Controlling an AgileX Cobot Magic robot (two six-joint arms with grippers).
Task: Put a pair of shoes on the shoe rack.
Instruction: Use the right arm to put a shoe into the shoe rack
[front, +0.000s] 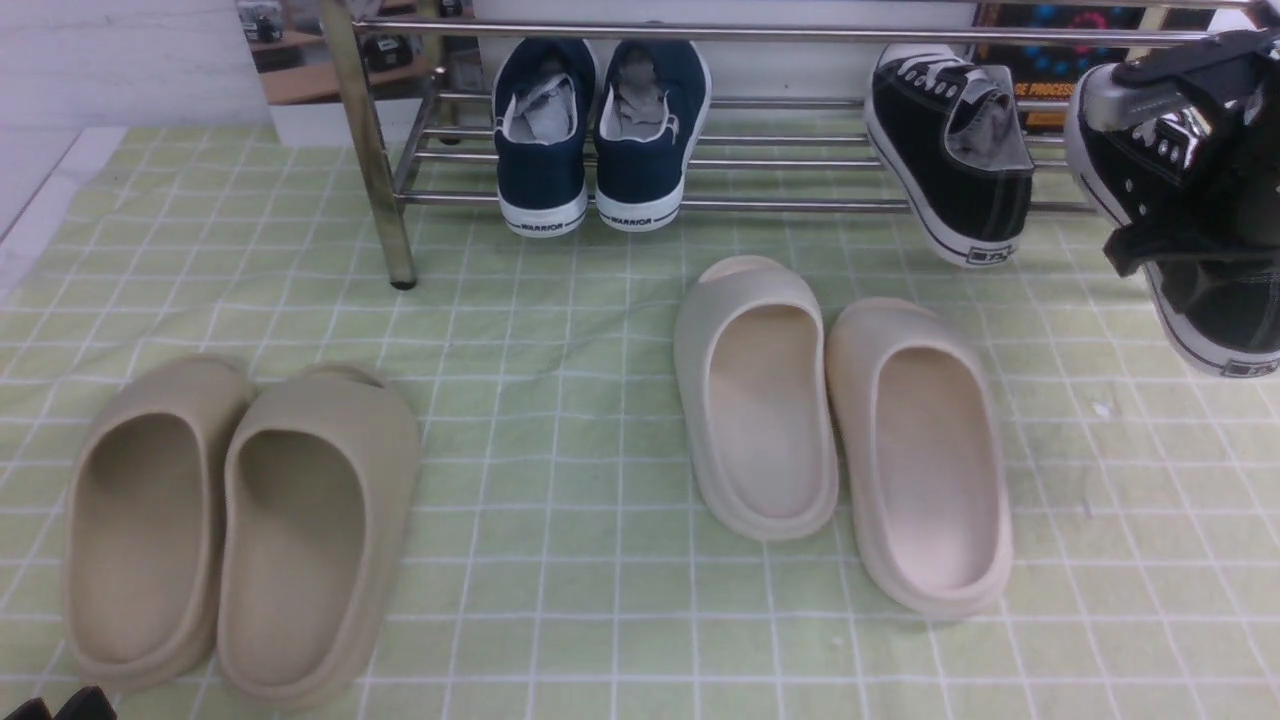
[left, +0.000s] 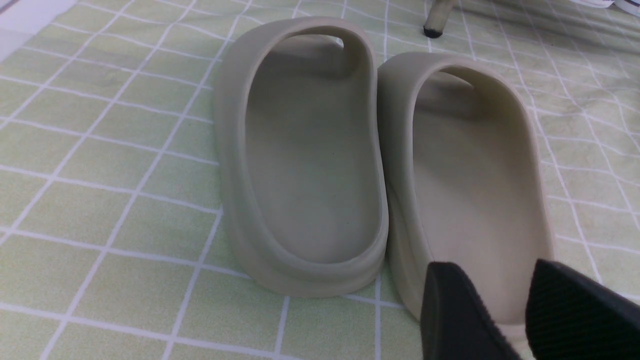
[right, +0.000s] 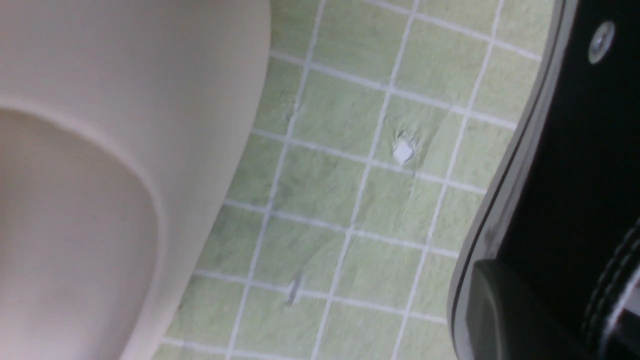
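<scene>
One black canvas sneaker (front: 960, 170) with white laces leans heel-down on the chrome shoe rack (front: 370, 150) at the back right. The other black sneaker (front: 1230, 310) hangs in the air at the far right, in front of the rack's right end, toe up. My right gripper (front: 1200, 230) is shut on its side; the right wrist view shows one finger (right: 500, 310) against its white sole edge and black canvas (right: 575, 150). My left gripper (front: 60, 705) is low at the near left, open and empty (left: 492, 272), just behind a beige slide's heel.
Navy WARRIOR sneakers (front: 600, 130) stand on the rack left of centre. A beige pair of slides (front: 240, 520) lies near left, a cream pair (front: 840, 430) in the middle. All rest on a green checked cloth (front: 560, 400). A rack leg (front: 400, 260) stands at the back left.
</scene>
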